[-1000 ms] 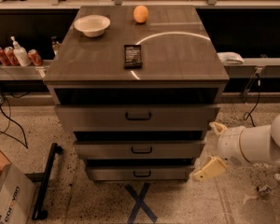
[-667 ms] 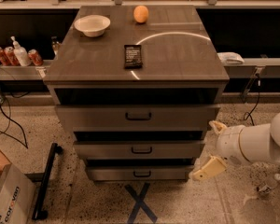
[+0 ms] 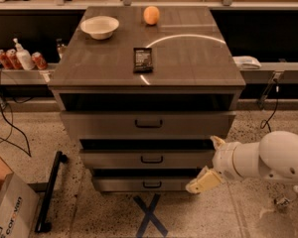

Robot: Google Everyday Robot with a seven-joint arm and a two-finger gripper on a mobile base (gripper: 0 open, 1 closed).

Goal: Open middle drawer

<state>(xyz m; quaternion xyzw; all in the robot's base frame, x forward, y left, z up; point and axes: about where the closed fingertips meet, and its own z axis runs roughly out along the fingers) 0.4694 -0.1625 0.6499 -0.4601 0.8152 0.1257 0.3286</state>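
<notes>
The drawer unit has three grey-brown fronts. The middle drawer (image 3: 114,159) sits between the taller top front (image 3: 104,125) and the narrower lowest front (image 3: 119,184). Its small dark loop handle (image 3: 152,159) is at centre. All three fronts look pushed in. My gripper (image 3: 208,162) is at the right of the unit, level with the middle and lowest fronts, with cream fingers (image 3: 203,180) spread apart and nothing between them. It is to the right of the handle and not touching it.
On the unit's top are a white bowl (image 3: 100,27), an orange (image 3: 151,15) and a dark packet (image 3: 142,59). Cans and a bottle (image 3: 20,58) stand on the left shelf. A cardboard box (image 3: 7,207) and a black bar (image 3: 48,192) lie on the floor at left. A blue tape X (image 3: 150,215) marks the floor.
</notes>
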